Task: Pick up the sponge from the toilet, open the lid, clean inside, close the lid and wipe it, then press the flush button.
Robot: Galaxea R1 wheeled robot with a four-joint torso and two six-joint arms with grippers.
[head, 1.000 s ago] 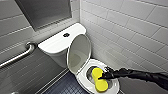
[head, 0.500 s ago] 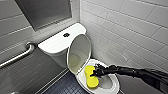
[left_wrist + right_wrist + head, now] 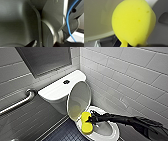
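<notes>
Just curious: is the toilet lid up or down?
Up. The lid stands nearly upright in front of the tank.

Robot's own dark grey plate (image 3: 16,22), matte, is crossed by a raised curved seam (image 3: 39,25). A blue cable (image 3: 68,18) loops along a dark housing (image 3: 75,11) on the arm, and a small round hole in that housing sits just beside the cable. Between the seam and the cable lies a pale metallic curved band (image 3: 53,33), shiny. Near the cable's lower run is a bright white patch (image 3: 76,37), smooth and partly hidden by dark hardware; cannot tell what it is. Well apart from the cable, past the seam, is a dark blunt piece (image 3: 32,43) with a pale scuffed tip.
</notes>
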